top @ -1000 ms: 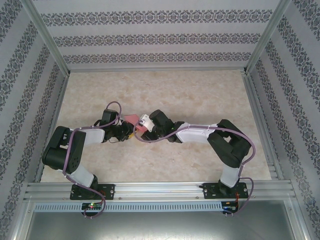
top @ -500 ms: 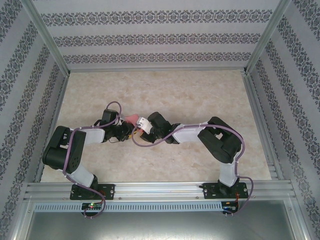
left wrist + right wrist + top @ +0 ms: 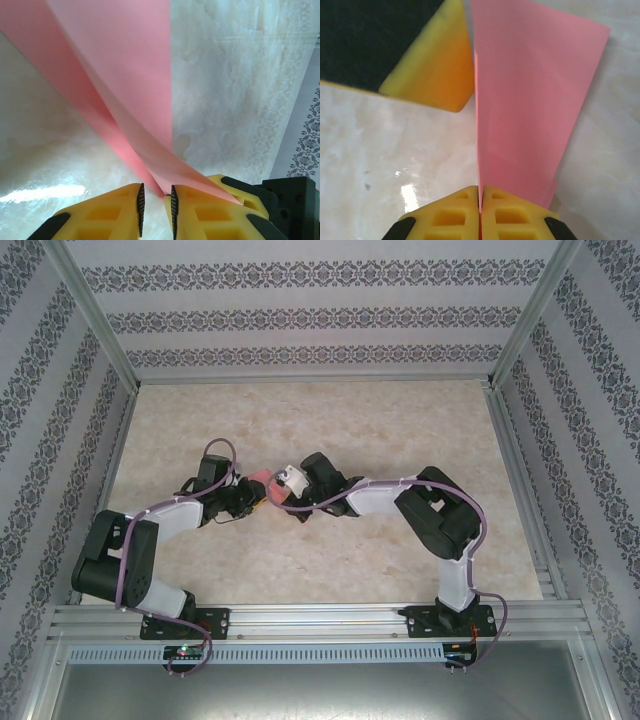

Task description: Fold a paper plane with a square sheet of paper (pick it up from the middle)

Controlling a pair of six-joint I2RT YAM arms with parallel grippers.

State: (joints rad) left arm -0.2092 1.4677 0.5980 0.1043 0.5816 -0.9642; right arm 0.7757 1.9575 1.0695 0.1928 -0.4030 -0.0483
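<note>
The square sheet of paper (image 3: 260, 483), salmon pink and creased, stands off the table at mid-table between both grippers. In the right wrist view the paper (image 3: 530, 100) rises as an upright folded panel, and my right gripper (image 3: 480, 194) is shut on its lower edge, pads together. In the left wrist view the paper (image 3: 125, 75) runs down into the narrow gap of my left gripper (image 3: 156, 194); it lies against the right finger (image 3: 200, 205) and passes behind it, while the jaws stand slightly apart. From above, my left gripper (image 3: 249, 500) and right gripper (image 3: 274, 494) nearly meet.
The marble-patterned table (image 3: 400, 420) is bounded by patterned walls and an aluminium frame (image 3: 320, 620) at the near edge. A finger of the left gripper (image 3: 435, 75) sits close to the left of the paper in the right wrist view.
My right gripper has closed onto the paper's edge. The left arm's elbow has dropped toward the near left corner.
</note>
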